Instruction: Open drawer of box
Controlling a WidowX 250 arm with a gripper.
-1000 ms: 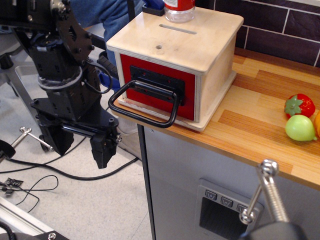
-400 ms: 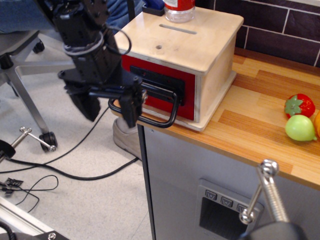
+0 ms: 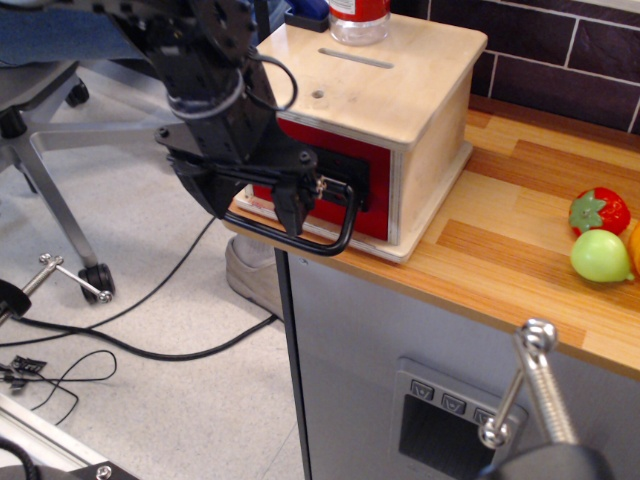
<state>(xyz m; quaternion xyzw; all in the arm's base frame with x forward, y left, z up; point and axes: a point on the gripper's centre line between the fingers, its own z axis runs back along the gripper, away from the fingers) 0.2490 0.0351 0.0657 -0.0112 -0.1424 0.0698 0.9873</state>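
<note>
Gripper [image 3: 252,190] moved in (fingers spread), drawer [image 3: 335,175] handle [image 3: 325,235] facing left

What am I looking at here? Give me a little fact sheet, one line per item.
box: pale wood box on the counter edge
drawer: red front, looks closed
handle: black loop hanging out in front
gripper: black gripper at the handle, open
on top of box: bottle
nearby: toy strawberry and green fruit
floor: office chair, cables
</note>
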